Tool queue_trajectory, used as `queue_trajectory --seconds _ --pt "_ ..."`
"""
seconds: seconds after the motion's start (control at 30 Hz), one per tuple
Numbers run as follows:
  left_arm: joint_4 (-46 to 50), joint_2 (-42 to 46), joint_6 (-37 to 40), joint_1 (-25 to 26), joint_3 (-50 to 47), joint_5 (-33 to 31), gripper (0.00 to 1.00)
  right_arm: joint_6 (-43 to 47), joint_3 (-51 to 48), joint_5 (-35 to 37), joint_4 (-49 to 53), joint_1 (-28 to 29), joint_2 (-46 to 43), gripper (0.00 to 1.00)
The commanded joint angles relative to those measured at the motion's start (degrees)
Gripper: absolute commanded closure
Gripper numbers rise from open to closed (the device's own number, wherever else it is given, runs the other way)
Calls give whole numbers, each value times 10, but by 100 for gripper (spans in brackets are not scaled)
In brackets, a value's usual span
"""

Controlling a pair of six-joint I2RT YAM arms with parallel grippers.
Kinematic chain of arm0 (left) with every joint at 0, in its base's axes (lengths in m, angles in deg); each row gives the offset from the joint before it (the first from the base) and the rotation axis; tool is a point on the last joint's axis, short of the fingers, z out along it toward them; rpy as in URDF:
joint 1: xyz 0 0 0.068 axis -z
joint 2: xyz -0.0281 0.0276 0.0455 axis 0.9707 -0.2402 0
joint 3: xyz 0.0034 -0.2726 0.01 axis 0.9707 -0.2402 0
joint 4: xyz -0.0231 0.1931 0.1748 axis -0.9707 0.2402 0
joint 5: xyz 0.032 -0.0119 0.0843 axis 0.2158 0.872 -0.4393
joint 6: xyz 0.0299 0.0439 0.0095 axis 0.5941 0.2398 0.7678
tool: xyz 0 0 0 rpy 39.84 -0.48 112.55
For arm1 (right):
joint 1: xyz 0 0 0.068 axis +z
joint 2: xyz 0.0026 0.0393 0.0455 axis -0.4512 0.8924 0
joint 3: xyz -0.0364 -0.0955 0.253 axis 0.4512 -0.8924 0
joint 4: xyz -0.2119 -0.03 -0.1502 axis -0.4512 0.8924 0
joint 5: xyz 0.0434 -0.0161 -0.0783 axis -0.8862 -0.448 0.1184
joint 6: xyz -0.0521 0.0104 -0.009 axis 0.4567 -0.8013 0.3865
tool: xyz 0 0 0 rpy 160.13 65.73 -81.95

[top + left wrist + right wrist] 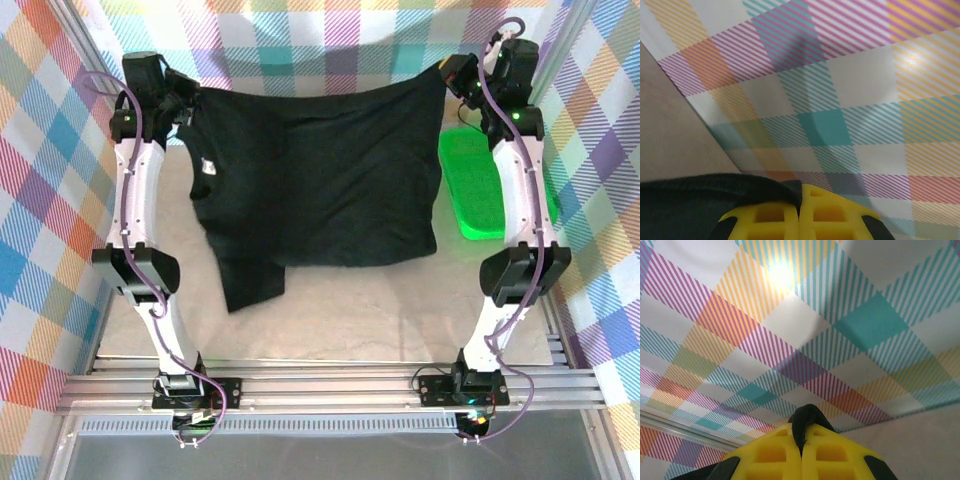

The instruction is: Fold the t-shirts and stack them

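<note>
A black t-shirt (320,180) hangs spread between both arms above the table, its top edge stretched across the back. My left gripper (188,105) is shut on its left corner; the yellow fingers (765,220) pinch dark fabric (715,192). My right gripper (448,75) is shut on the right corner, where a black tuft (807,422) pokes up between the yellow fingers (830,455). A small white neck label (209,166) shows near the left side. One sleeve (252,282) droops lower at the left.
A bright green mesh basket (472,185) lies on the table at the right, beside the right arm. Plaid curtain walls (320,40) close in the back and both sides. The beige table (350,310) is bare in front of the shirt.
</note>
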Motion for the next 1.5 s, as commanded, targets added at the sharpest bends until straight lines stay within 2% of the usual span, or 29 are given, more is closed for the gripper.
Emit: queue_trajectory --seconds 0.0,0.13,0.2,0.27,0.37,0.43,0.53,0.57,0.63,0.7,0.73,0.8,0.9,1.0,1.13,1.27,1.37,1.47 --pt "-24 26 -1 -21 105 21 100 -3 141 -12 20 -12 13 100" --pt "-29 44 -24 -33 154 25 100 -26 253 -2 63 -45 39 100" --pt "-13 79 -17 -35 151 12 100 -27 241 6 68 -61 15 100" --pt "10 123 -9 -34 117 6 100 -22 187 6 66 -74 -26 100" --pt "-1 230 -10 -21 -65 -2 100 -8 21 6 39 -81 -118 100" --pt "-35 319 -19 -4 -238 -19 100 -11 -142 9 -3 -80 -198 100" --pt "-26 411 -65 0 -454 -19 100 -27 -359 30 -36 -78 -289 100" --pt "-31 430 -68 0 -511 -14 98 -24 -416 43 -37 -74 -309 100" --pt "-38 455 -67 1 -622 -3 77 -4 -531 65 -31 -63 -338 77" --pt "-36 455 -30 1 -690 7 58 12 -609 81 -15 -55 -349 59" --pt "-19 448 -4 1 -713 7 49 16 -643 95 -2 -52 -353 54" --pt "16 437 41 1 -743 -2 43 18 -692 113 13 -46 -364 49" --pt "27 437 69 3 -793 -6 41 24 -724 129 23 -16 -373 46" --pt "21 438 75 9 -833 -9 41 37 -725 149 36 38 -358 47" --pt "-3 414 76 14 -839 -18 44 39 -724 152 13 98 -319 49" --pt "-38 341 76 18 -808 -18 56 50 -685 115 -22 115 -229 58" --pt "-55 272 79 27 -782 -18 61 57 -629 89 -19 115 -143 67" --pt "-59 218 81 41 -763 -25 64 52 -562 63 11 116 -60 70"
